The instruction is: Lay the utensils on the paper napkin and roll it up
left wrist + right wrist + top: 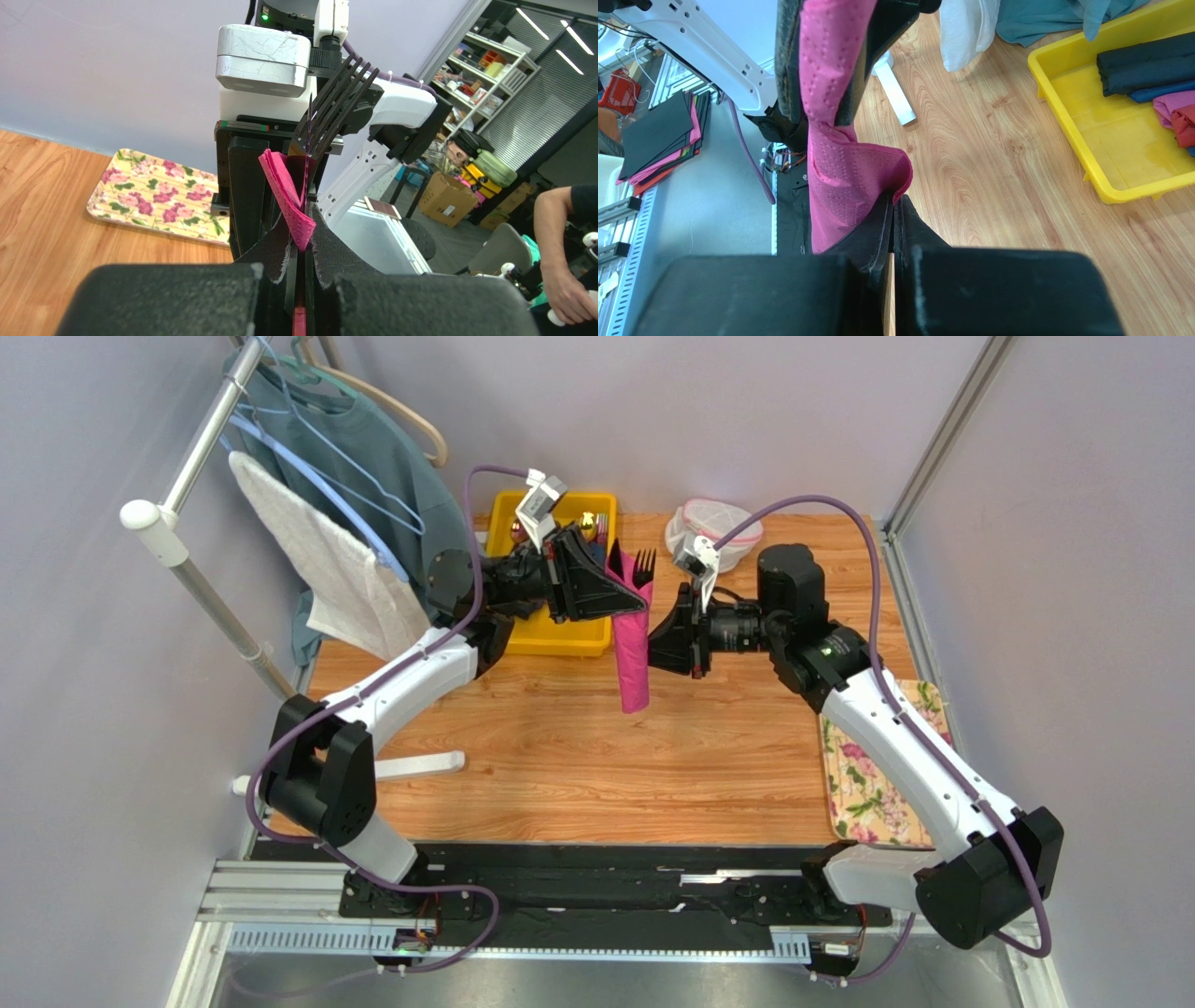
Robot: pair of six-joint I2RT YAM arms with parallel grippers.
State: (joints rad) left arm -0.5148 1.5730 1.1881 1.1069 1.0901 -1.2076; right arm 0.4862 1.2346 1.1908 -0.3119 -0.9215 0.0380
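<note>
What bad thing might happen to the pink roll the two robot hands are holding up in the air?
The fork sticks out of one end of the napkin. If the grip loosens, it may slide out and drop onto the table.

The right gripper pinches only a fold of the thin paper. Pulling away from the left gripper might tear it.

The napkin's other end hangs free and may unroll.

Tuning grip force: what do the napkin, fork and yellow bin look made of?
Napkin: thin paper, matte magenta, with dotted embossing and soft folds.
Fork: dark, smooth tines with a slight sheen; coated metal or plastic, can't tell.
Bin: likely plastic, glossy yellow, judging by the moulded rim and reflections.
</note>
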